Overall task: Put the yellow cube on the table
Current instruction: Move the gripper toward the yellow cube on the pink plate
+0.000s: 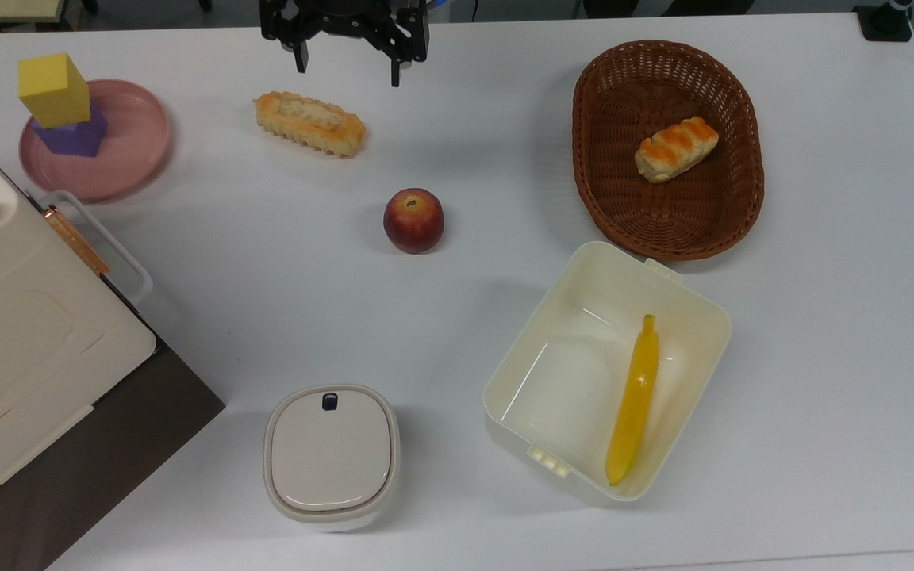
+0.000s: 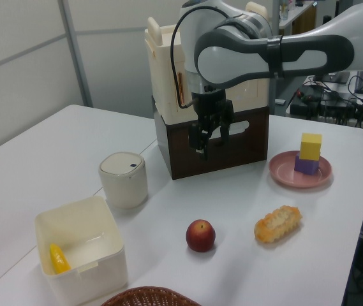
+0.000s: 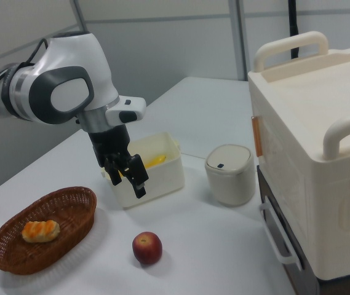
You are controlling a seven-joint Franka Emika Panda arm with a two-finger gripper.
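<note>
The yellow cube (image 1: 53,89), a matte, sharp-edged block, sits stacked on a purple cube (image 1: 76,135), which rests on a round pink plate (image 1: 128,147) with a smooth raised rim. In the top view this stack lies near the bench's (image 1: 457,507) upper left corner; in the left view it stands at the right, beside a large cream container on a dark brown base (image 2: 213,143).

The end effector (image 1: 346,70) hangs above the bench at the top view's upper centre, empty, its two dark fingers spread apart. It is well apart from the yellow cube and grips nothing. In the right view it hangs in front of a cream bin.

An oblong, ridged bread loaf (image 1: 310,123) with a browned crust lies on the white, smooth bench just below the end effector in the top view. A red apple (image 1: 413,220), round and glossy, sits near the bench's centre. A brown woven wicker basket (image 1: 735,198), oval in shape, holds a small glazed pastry (image 1: 676,148). An open, rounded-corner cream plastic bin (image 1: 560,381) contains a long yellow banana (image 1: 635,400) lying against one wall. A squat cream canister with a fitted lid (image 1: 332,454) stands beside it.
</note>
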